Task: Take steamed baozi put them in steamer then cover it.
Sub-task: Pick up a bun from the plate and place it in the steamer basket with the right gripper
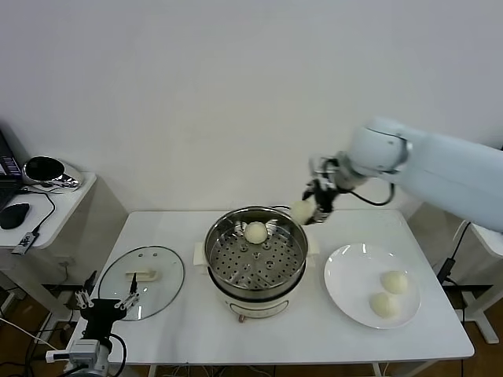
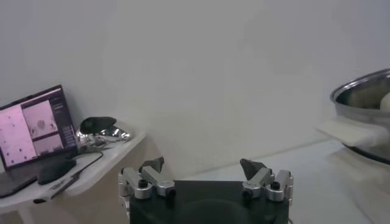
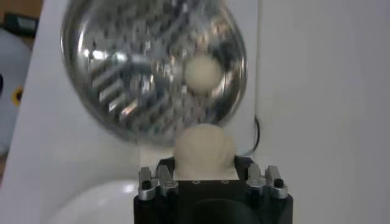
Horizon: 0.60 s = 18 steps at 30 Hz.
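Right gripper (image 1: 313, 210) holds a baozi (image 1: 302, 210) in its jaws above the steamer (image 1: 255, 255) back-right rim; fingertips hidden behind the bun. One baozi (image 1: 256, 232) on the tray, two (image 1: 394, 281) on the plate (image 1: 346, 271). Cover (image 1: 143, 272) flat on the desk (image 1: 196, 322), near the left edge. Left gripper (image 2: 204, 170) low, jaws apart.
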### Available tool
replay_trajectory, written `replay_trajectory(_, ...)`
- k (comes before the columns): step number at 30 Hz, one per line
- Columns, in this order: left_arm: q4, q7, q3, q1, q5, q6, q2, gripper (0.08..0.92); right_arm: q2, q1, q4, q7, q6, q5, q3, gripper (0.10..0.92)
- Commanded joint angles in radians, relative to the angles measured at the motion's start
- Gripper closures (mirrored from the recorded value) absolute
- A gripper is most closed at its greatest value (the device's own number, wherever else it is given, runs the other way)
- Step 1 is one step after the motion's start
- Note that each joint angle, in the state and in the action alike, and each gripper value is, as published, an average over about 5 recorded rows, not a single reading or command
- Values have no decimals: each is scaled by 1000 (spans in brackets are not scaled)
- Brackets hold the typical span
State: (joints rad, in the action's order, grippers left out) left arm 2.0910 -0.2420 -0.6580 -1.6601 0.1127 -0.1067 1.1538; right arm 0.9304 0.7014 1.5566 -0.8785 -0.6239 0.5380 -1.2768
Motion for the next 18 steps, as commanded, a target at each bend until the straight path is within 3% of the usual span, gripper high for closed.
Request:
replay_trajectory(1,-24,2,-12,3,6,3,-3,177,255,10,-61,117,-104,184,-54,406)
replay_trajectory(18,-33,4,-20,6,15,16,8,177,407,-192,-258,154,-104,107,-49,406)
